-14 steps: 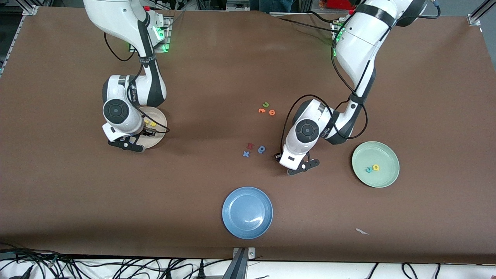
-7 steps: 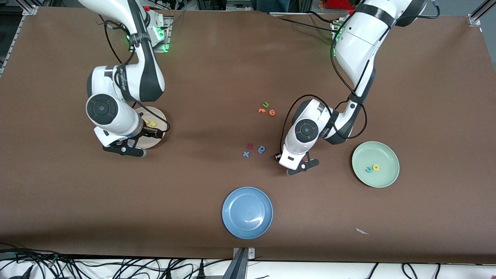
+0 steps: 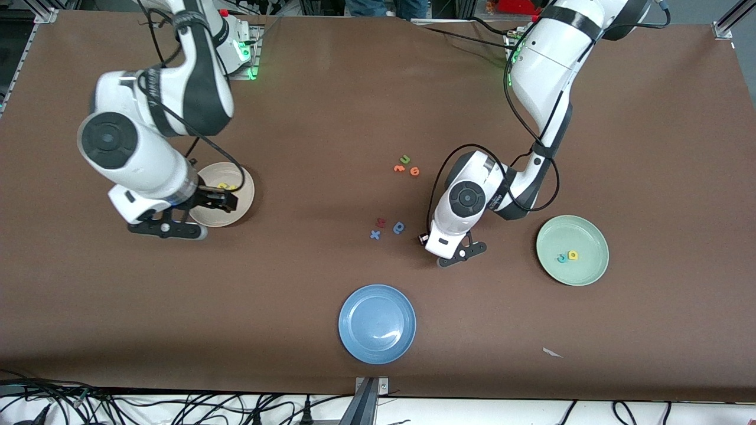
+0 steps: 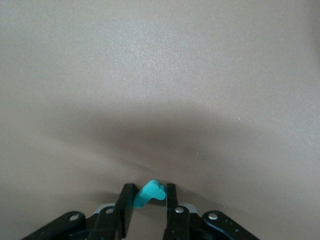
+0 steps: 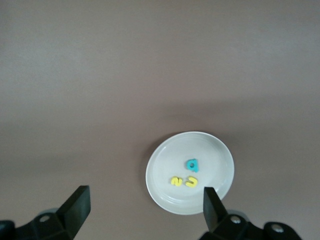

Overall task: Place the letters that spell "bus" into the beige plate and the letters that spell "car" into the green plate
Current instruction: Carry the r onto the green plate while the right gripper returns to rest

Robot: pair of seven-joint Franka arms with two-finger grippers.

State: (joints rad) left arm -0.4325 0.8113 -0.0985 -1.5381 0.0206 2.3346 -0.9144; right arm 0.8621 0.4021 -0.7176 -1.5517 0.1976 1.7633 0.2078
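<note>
Letters for "bus" lie in beige plate (image 5: 190,172): teal b (image 5: 192,165), yellow s (image 5: 176,181) and yellow u (image 5: 191,182), s and u side by side, b close by them. Right gripper (image 5: 142,207) hangs over that plate, fingers spread wide, nothing between them. Left gripper (image 4: 147,205) sits low over bare table, at approx 9 o'clock from green plate (image 3: 585,274), clenched on teal r (image 4: 148,193). Green plate holds teal c (image 3: 561,258) touching yellow a (image 3: 572,255). Blue plate (image 3: 377,323) at 6 o'clock.

Brown table (image 3: 331,88): three plates, loose letters.
</note>
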